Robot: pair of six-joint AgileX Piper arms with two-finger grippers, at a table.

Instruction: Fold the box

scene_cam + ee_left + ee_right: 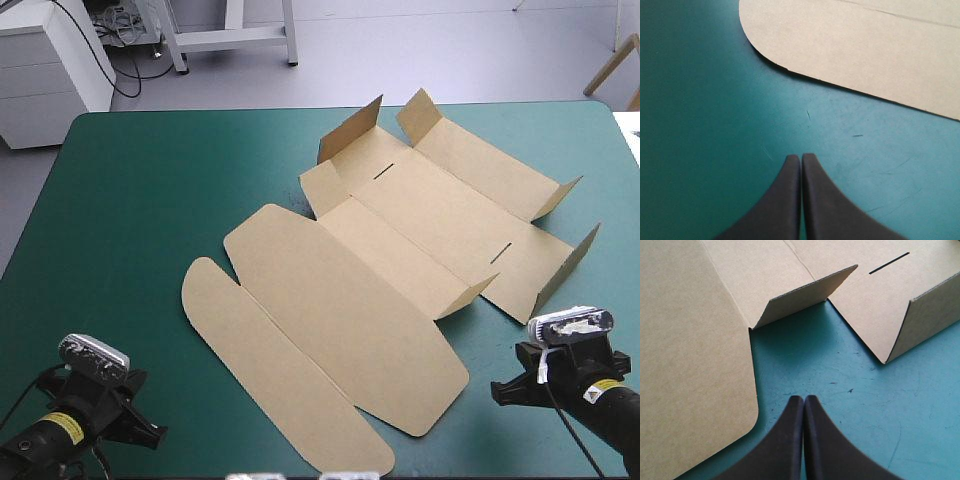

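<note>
box (380, 260): mid-counter (150, 190), mostly flat, end flaps (566, 268) raised toward far-right corner | left tool (801, 157): fingers pressed together, empty, near-left corner | right tool (803, 399): same, near-right, probably staged for first fold

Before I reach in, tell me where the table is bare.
Bare teal-green cover runs wide between the box and the table's left edge. A smaller patch lies ahead of the right tool, between two raised flaps. The box crowds the middle.
</note>
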